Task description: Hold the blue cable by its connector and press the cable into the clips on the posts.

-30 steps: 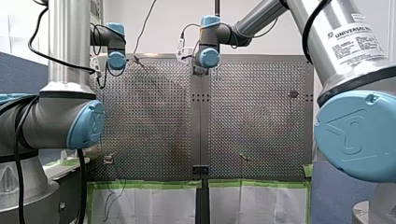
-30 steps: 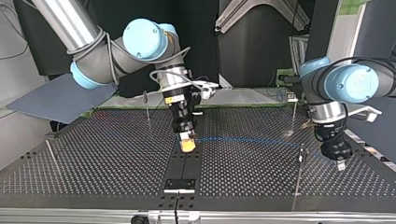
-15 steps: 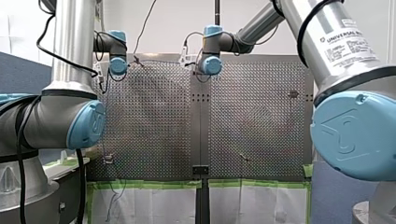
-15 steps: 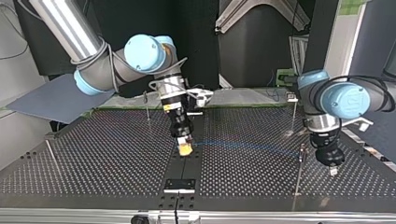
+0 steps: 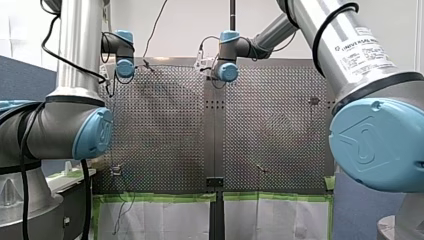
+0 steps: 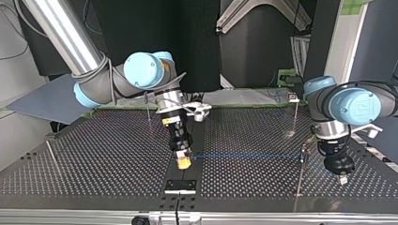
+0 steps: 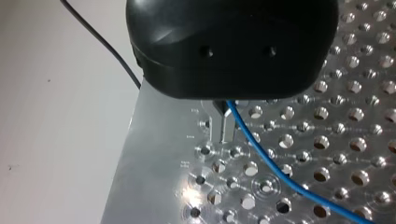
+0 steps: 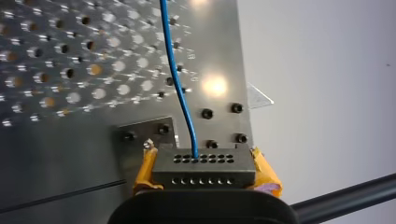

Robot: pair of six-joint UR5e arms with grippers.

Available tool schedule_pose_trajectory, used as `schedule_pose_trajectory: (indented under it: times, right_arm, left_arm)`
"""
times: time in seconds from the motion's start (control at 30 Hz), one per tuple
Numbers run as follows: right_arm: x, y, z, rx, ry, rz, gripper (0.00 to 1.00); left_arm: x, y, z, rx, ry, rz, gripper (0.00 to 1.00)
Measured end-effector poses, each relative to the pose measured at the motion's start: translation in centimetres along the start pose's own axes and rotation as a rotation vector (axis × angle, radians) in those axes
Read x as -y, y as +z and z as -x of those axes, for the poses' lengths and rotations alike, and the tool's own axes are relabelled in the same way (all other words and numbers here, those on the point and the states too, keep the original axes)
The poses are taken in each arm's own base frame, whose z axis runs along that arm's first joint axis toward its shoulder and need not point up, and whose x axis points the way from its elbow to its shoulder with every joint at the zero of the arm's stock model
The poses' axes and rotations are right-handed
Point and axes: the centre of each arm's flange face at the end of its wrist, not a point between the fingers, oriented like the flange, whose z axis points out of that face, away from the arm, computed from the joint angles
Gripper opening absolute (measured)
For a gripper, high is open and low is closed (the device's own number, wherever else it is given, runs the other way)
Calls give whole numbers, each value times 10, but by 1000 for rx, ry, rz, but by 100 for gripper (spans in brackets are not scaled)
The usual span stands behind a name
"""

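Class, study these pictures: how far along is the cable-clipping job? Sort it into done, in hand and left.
Done: my yellow-padded right claw is shut on the grey perforated connector block of the thin blue cable. In hand: the cable is stretched over the perforated metal table to a thin upright post. Left: no clip visibly holds it, and the far thin post carries no cable.

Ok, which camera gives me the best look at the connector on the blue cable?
The right wrist view: the connector sits clamped between the yellow pads, the blue cable entering one hole. The top view shows only my right gripper tip and cable; the front and left wrist views don't show it.
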Motion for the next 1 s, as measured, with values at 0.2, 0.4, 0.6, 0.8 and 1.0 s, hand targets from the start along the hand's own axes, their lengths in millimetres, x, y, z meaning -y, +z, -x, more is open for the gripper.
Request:
schedule_pose_trajectory:
  times: [0.2, 0.4, 0.6, 0.8, 1.0]
  right_arm:
    - [-5, 12, -6, -13, 4, -7, 0]
    - [-10, 16, 0, 0, 3, -2, 0]
    - [-18, 18, 4, 7, 0, 7, 0]
    - [-22, 19, 5, 10, -1, 13, 0]
    - [-22, 17, 7, 23, -2, 12, 0]
  left_arm:
    - [-4, 5, -7, -11, 0, 2, 0]
    - [-7, 9, -4, -4, -1, 2, 0]
    - [-8, 13, -3, 0, -14, -8, 0]
    - [-8, 20, -16, -26, -15, -21, 7]
    - [-10, 23, -23, -39, -17, -20, 53]
